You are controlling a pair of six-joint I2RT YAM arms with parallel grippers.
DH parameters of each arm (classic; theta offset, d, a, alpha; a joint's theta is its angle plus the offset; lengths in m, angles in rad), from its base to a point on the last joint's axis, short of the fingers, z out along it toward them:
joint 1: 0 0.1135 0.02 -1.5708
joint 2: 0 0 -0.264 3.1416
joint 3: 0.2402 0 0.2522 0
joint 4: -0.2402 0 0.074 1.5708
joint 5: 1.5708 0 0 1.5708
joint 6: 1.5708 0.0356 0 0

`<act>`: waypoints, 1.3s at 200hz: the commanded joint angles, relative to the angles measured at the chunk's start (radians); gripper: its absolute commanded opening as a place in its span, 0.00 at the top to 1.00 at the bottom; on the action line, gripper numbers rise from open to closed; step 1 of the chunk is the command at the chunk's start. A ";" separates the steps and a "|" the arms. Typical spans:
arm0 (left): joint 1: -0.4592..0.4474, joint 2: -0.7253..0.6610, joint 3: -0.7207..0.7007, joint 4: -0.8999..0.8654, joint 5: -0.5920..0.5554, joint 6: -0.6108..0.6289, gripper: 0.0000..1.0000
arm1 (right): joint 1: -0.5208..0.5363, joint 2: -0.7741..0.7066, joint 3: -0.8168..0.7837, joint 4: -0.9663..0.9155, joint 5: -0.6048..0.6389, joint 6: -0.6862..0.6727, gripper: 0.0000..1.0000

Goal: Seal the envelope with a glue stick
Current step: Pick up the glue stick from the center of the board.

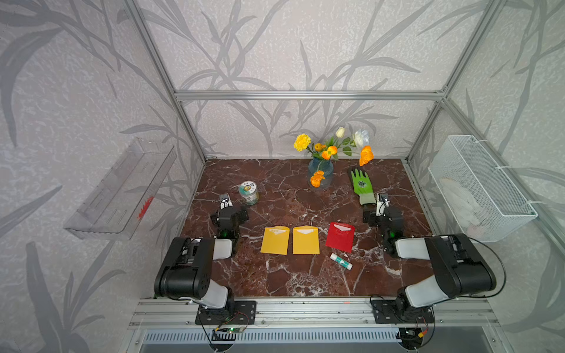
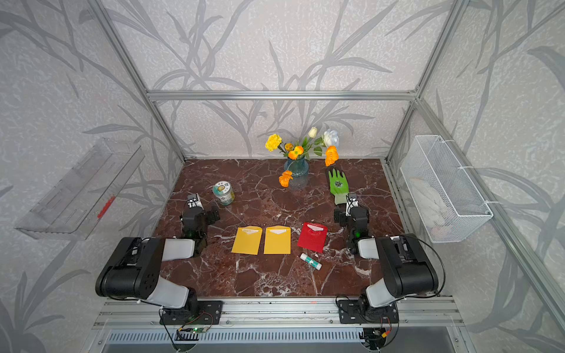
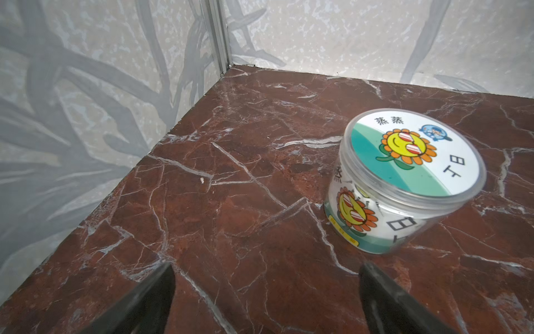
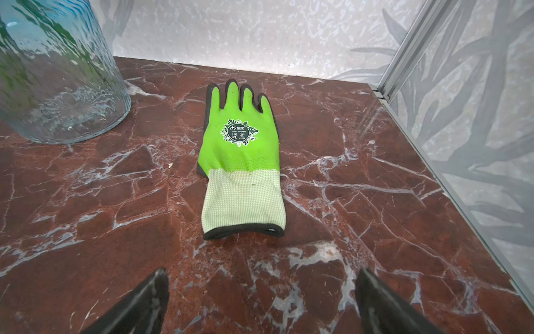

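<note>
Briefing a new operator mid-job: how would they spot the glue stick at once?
On the dark red marble table, find the single red envelope, on the robot's right side. Just in front of it, toward the robot, lies the glue stick. It is the only small white tube there, lying on its side, with a green band.

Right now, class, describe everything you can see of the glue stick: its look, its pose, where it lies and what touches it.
The glue stick is a small white cylinder with a green band around its middle, seemingly plastic. It lies on its side, slanted, on the marble table, just nearer the robot than the red envelope and apart from it. Only the table touches it. Which end is the cap is too small to tell.
</note>
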 commanded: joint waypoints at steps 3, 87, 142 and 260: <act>0.007 0.010 0.023 0.021 -0.016 0.015 0.00 | -0.004 0.009 0.024 0.025 0.009 -0.005 0.01; 0.009 0.010 0.024 0.019 -0.016 0.013 0.01 | -0.004 0.009 0.024 0.027 0.012 -0.004 0.01; 0.010 0.010 0.022 0.023 -0.010 0.013 0.01 | -0.004 0.008 0.020 0.050 0.018 -0.002 0.00; -0.044 -0.279 0.399 -0.786 0.311 -0.308 0.00 | 0.116 -0.471 0.312 -1.012 -0.333 0.151 0.01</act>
